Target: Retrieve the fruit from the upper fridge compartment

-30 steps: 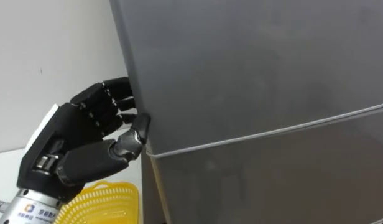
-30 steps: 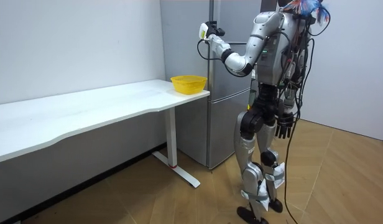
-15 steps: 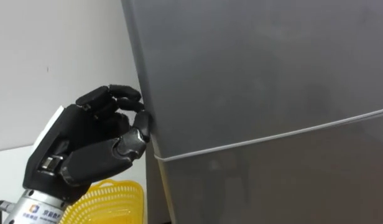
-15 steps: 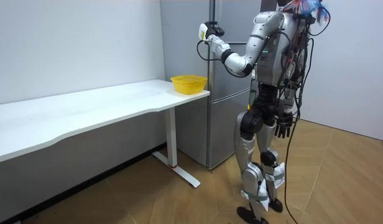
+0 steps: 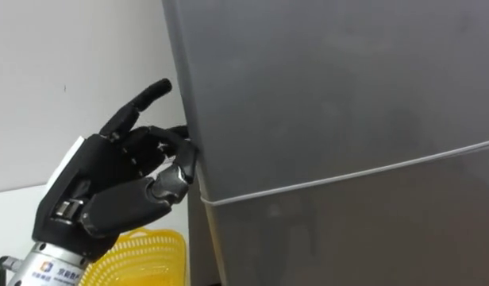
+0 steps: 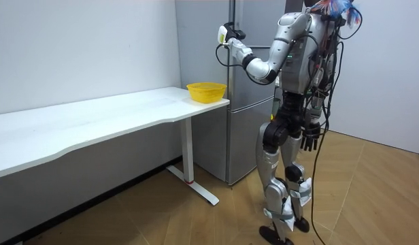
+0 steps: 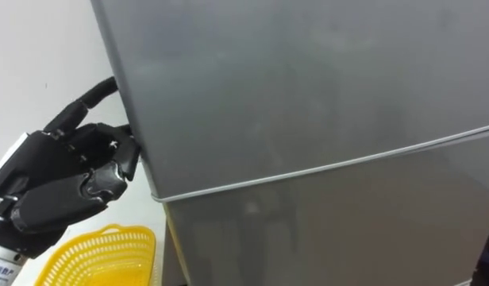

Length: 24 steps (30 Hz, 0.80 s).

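The robot stands upright facing the grey fridge [image 6: 247, 136], just past the end of a long white tabletop [image 6: 107, 116]. Its left arm is raised to about shoulder height.

The left hand [image 5: 121, 187] is at the left edge of the upper fridge door [image 5: 332, 79]. Most of its fingers [image 5: 169, 137] are curled, with their tips against that edge. The thumb [image 5: 177, 171] is bent in below them and touches the same edge, so the hand pinches the door's side. One finger sticks out straight, pointing up and towards the door without touching it.

The upper fridge door spreads to the right of the hand. It looks closed, its face in line with the lower door [image 5: 348, 238]. A thin pale seam [image 5: 348, 171] between the two doors starts just below the thumb and rises to the right.

Below the hand, near its wrist, a yellow basket [image 5: 141, 258] sits on the end of the tabletop, close beside the fridge. A plain light wall [image 5: 62, 79] is behind the hand.

The right hand [image 6: 309, 139] hangs beside the robot's thigh, its fingers loose and pointing down, holding nothing.
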{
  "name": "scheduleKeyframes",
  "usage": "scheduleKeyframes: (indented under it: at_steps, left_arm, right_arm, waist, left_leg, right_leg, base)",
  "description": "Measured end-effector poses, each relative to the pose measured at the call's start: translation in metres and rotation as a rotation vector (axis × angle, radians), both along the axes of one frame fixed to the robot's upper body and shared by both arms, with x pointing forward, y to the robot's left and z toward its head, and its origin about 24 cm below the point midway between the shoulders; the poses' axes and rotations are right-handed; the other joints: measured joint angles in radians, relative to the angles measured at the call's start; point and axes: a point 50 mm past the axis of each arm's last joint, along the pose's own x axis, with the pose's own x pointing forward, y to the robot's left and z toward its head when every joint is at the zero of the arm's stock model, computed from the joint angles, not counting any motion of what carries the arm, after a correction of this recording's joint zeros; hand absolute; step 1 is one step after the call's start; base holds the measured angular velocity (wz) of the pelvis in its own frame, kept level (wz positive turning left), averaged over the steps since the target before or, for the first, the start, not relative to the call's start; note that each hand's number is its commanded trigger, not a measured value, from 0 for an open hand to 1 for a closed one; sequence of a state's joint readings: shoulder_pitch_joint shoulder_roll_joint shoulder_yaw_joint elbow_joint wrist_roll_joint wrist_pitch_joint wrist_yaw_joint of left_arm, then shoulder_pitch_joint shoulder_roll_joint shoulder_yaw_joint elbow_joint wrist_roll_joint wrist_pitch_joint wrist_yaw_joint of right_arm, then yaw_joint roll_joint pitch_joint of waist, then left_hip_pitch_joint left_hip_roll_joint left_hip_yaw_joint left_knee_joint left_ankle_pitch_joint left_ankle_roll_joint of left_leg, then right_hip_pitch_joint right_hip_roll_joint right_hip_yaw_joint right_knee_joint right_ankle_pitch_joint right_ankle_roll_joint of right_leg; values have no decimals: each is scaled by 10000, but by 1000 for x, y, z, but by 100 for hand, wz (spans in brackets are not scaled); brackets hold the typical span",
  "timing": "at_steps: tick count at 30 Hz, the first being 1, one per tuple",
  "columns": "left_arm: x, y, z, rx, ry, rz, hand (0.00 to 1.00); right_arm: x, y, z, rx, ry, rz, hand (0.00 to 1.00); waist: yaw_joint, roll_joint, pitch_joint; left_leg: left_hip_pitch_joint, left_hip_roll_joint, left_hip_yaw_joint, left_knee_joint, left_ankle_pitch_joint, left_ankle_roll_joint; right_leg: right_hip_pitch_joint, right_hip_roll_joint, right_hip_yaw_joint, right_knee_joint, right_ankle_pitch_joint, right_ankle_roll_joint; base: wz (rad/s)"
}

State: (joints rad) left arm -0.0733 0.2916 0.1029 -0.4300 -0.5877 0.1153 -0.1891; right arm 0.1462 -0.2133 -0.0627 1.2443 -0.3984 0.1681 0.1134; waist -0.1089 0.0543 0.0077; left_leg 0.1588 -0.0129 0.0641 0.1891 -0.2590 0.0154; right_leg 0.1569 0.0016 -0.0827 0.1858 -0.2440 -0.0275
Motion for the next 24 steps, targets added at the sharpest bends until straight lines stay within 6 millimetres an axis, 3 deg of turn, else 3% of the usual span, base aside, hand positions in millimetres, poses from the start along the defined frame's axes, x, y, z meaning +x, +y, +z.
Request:
scheduleKeyframes:
  at_steps: [6, 15, 24]
  left_arm:
    - [-1, -8, -2, -481, 187, -1001, 0]
    - [-5, -27, -5, -615, 100, -2985, 0]
    - [-10, -35, -5, -127, -236, -4392, 0]
  right_arm:
    - [3, -3, 1, 15, -25, 12, 0]
    - [10, -3, 1, 111, -185, 67, 0]
    - [14, -5, 2, 218, -230, 90, 0]
  waist:
    - [-22, -100, -46]
    - [-108, 66, -24]
    - [-238, 93, -12]
  left_leg:
    - [-75, -2, -110, 16, 0, 1]
    - [-82, -4, -105, 4, 1, 1]
    - [-84, -3, -95, 0, 1, 1]
  right_leg:
    - [-4, -15, 6, -8, 5, 5]
    - [-4, 0, 3, -15, 11, 14]
    - [-7, 20, 4, -20, 11, 13]
  base:
    - [8]
    - [0]
    - [1]
